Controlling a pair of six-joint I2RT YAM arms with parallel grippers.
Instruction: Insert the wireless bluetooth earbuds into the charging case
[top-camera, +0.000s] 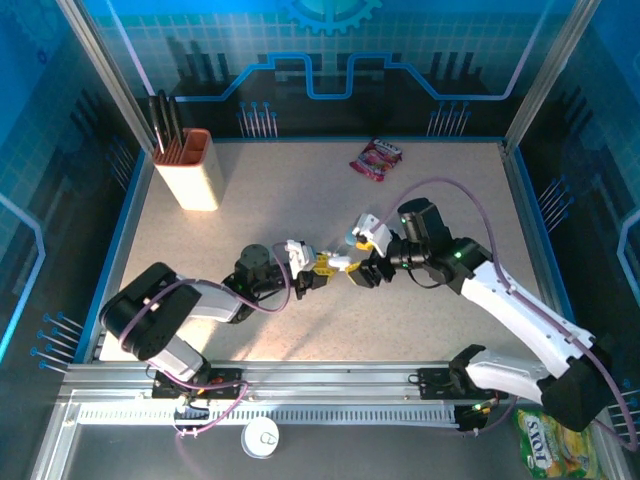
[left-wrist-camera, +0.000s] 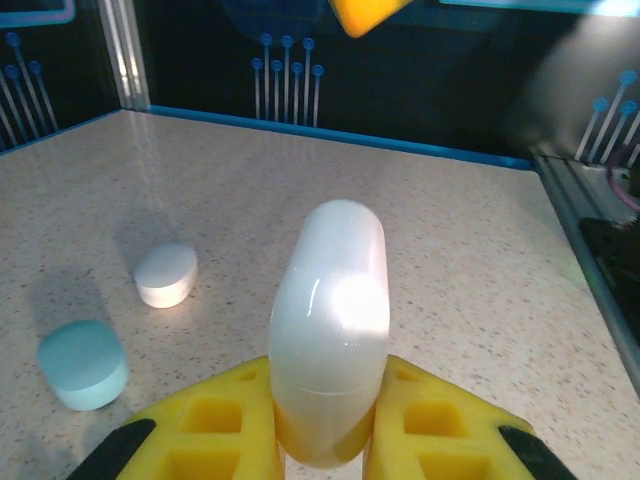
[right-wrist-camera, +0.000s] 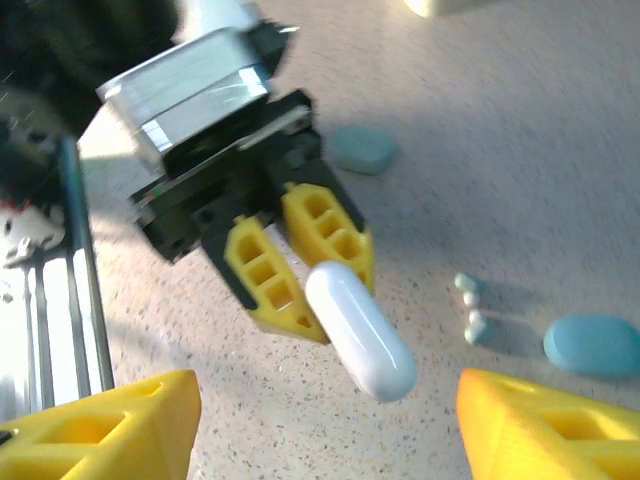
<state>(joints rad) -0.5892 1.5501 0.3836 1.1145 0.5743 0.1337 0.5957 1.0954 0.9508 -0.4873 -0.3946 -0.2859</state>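
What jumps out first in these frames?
A white case sits clamped between the yellow left fingers at mid-table. The right fingers stand wide open, facing it with nothing held. In the right wrist view, two tiny light-blue earbuds lie loose on the table next to a blue case.

I see two tiny light-blue earbuds lying close together on the speckled surface, toward its middle and well off every edge. The white charging case, a glossy closed pebble, is off the surface, pinched at one end by the left gripper.
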